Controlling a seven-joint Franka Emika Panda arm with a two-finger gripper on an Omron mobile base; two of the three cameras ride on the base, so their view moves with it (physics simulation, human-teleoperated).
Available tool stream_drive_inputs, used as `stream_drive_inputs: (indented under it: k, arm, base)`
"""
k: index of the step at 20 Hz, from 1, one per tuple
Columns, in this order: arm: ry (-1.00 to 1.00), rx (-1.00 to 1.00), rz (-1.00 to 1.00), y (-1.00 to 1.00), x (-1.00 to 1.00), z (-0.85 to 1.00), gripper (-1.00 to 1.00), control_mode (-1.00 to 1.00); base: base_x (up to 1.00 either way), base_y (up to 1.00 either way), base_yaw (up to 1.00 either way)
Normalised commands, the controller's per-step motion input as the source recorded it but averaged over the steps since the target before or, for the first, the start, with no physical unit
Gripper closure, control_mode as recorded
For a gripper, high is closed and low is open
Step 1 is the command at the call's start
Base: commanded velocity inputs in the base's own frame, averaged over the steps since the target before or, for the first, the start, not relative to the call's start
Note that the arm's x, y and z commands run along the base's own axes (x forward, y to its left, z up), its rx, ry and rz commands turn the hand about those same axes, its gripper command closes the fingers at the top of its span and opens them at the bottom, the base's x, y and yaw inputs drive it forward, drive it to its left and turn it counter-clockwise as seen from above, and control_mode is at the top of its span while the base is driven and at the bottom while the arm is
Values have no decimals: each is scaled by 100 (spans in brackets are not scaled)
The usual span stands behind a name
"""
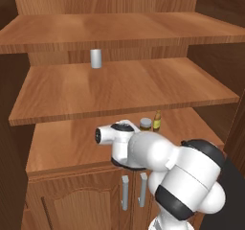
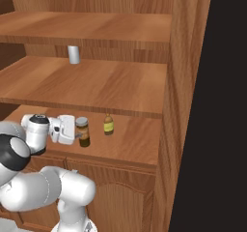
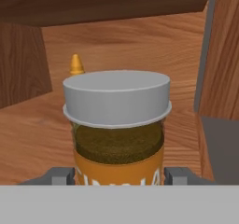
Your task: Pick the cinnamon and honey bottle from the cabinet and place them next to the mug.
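The cinnamon (image 3: 116, 125) jar stands upright on the lowest open shelf of the cabinet (image 2: 120, 86), squarely between the two fingertips (image 3: 58, 175) of the gripper (image 2: 79, 135), which press against its labelled sides, pinching it. The honey bottle (image 2: 108, 124) stands just beside it, farther into the shelf. A plain grey cylinder (image 1: 96, 58) sits on the shelf above.

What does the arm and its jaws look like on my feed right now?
A glossy white arm of rounded, bulbous segments with black bands at the joints. The gripper has a boxy white body; in the hand view its jaws are small, dark grey and blocky. No cables visible.
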Motion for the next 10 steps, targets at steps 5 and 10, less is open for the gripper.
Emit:
stream_drive_inputs:
  k: [5,10]
  arm:
    - [-9,0,0,6,-56,4,100,-100]
    - [-3,0,2,10,-69,43,100,-100]
  base:
    - [0,0,0]
    - [0,0,0]
